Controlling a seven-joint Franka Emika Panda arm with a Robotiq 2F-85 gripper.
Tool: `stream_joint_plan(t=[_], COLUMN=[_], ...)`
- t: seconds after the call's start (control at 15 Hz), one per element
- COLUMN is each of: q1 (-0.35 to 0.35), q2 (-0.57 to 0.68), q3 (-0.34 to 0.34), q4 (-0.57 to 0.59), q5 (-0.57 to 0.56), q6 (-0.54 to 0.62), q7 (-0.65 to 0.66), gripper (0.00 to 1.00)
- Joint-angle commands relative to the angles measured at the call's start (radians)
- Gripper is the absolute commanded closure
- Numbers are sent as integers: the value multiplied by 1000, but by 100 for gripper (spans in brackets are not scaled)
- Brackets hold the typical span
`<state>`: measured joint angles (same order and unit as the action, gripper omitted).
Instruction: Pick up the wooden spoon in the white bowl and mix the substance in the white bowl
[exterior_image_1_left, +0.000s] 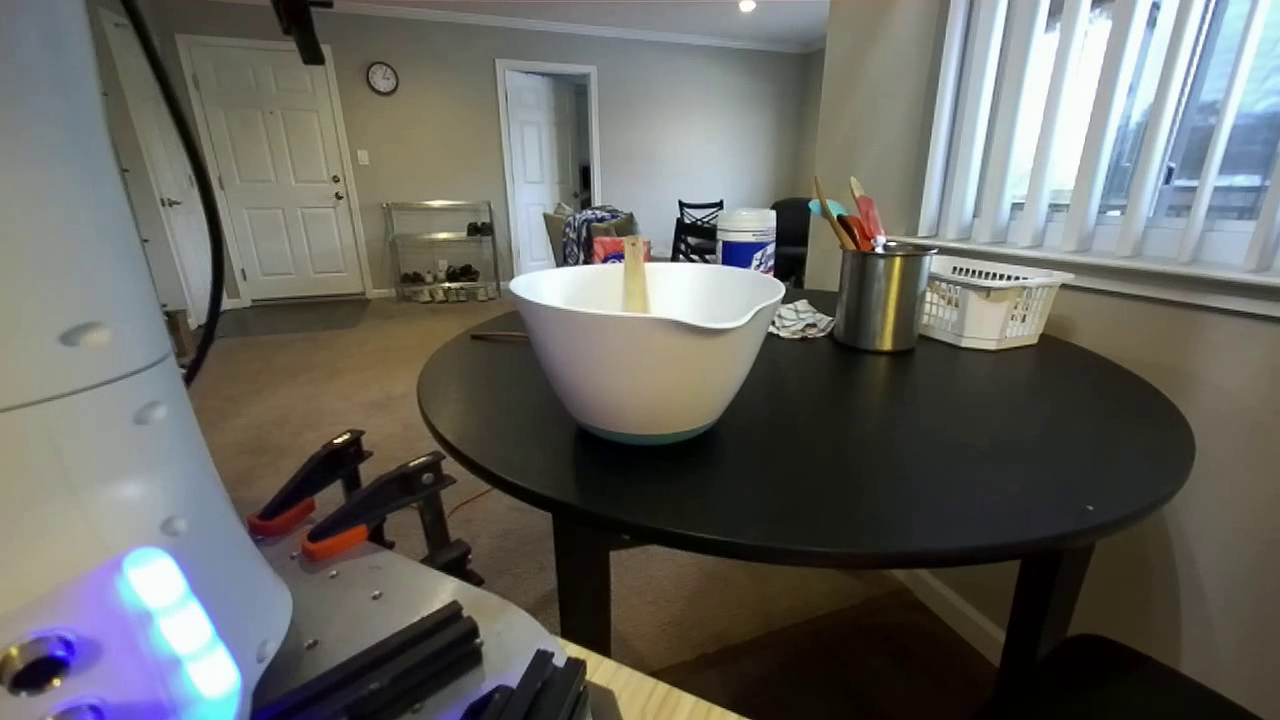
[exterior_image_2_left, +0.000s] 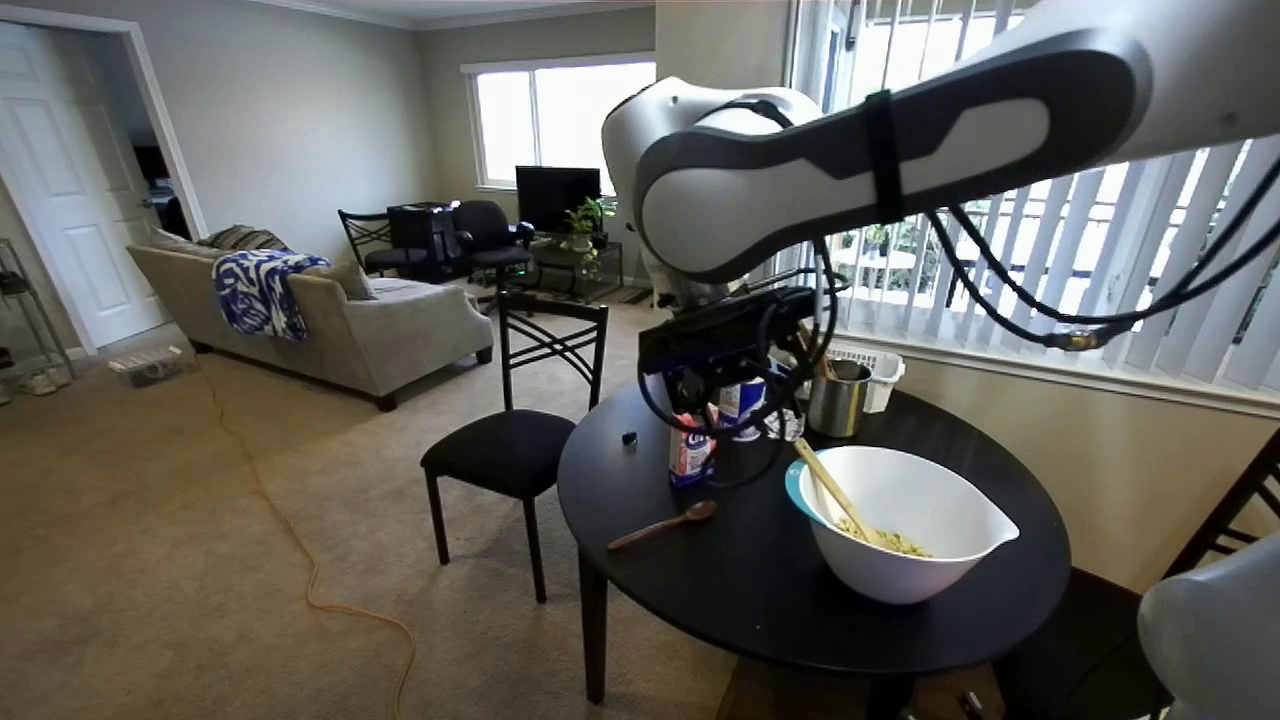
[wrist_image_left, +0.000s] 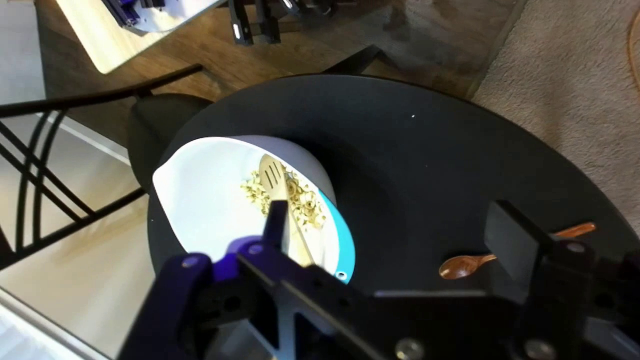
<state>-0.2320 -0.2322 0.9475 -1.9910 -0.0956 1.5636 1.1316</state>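
Observation:
The white bowl stands upright on the round black table and also shows in an exterior view and the wrist view. A pale slotted wooden spoon leans in it, handle over the rim; its handle top also shows in an exterior view. Pale, small ring-like pieces lie in the bowl. My gripper is open and empty, above the table. In an exterior view my gripper is partly hidden by cables, beyond the bowl and higher than it.
A brown spoon lies on the table. A steel utensil holder, a white basket, a cloth, a blue-white tub and a red-blue package stand or lie behind the bowl. Chairs stand around the table.

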Motion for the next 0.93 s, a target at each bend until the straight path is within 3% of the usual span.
stream_joint_plan(t=[0.0,0.2,0.33,0.47,0.53,0.87], q1=[-149,-138,-58,10,90,140], q2=[251,413,522,621,424,524], q3=[189,206,152,136,-60,-72], q4=[173,254,318,382,295,358], q5=[-118,-250,-323,-378,-264,-283], q6=[-155,-241,-295,-327,-242,-253], q7=[236,358,421,375,289,280], gripper=[0,0,0,0,0,0])
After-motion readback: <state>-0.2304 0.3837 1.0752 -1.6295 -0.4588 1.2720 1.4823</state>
